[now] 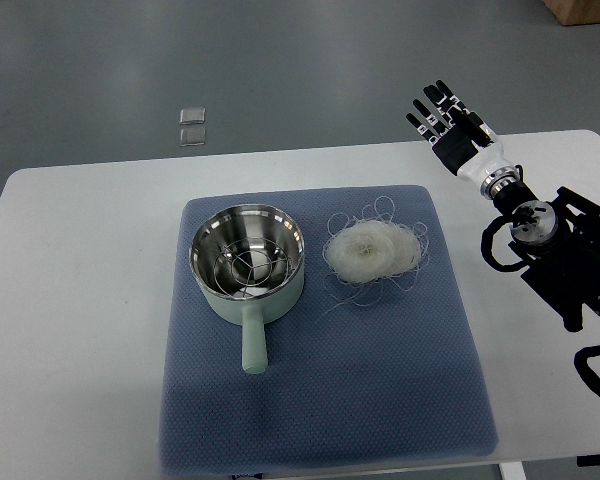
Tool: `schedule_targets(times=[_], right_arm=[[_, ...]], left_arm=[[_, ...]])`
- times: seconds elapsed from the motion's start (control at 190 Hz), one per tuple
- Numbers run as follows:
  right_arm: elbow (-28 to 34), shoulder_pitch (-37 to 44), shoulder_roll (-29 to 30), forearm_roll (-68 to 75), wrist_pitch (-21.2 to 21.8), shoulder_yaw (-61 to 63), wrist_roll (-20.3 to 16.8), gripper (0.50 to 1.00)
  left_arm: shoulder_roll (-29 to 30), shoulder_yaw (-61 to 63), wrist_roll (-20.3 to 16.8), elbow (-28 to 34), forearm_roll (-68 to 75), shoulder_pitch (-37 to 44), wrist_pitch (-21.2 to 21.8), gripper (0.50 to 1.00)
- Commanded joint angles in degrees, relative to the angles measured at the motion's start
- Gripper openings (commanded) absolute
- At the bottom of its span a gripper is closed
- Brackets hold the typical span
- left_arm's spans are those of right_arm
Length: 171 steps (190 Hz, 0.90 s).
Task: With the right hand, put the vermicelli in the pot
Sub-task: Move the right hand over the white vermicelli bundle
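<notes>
Nothing done yet: vermicelli [373,250] lies beside the empty pot [246,258]; right hand [452,125] hovers apart, fingers spread, holding nothing

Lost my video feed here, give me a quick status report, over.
Right hand open, raised over the table's far edge, holding nothing. Vermicelli untouched on blue mat, right of pot. Pot empty. Path clear.

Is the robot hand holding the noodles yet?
No, it holds nothing. The right robot hand is open, up past the mat's far right corner. The noodles lie on the blue mat beside the pot.
</notes>
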Motion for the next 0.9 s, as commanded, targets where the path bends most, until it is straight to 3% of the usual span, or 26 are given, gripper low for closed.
schedule_targets(times=[0.0,0.426,0.626,0.895], right_arm=[[-0.1,-0.4,-0.1,-0.1,0.1,0.0,0.1,0.932],[0.3,0.3,-1.7,-7.8,0.6,-1.3,-0.8,0.928],[0.9,4.9,-3.3,-26.2,2.4,-1.8,-0.9,0.93],[1.5,16.5,-8.3,-58.0,4.5,-12.6,-0.4,0.93]], left_arm=[[0.0,-0.4,0.1,-0.4,-0.2,0.0,0.0,1.0],[0.0,-0.4,0.1,-0.4,-0.3,0.0,0.6,1.0],[0.0,-0.3,0.1,-0.4,-0.3,0.0,0.1,1.0],[0.0,-0.3,0.1,-1.5,-0.4,0.0,0.1,1.0]])
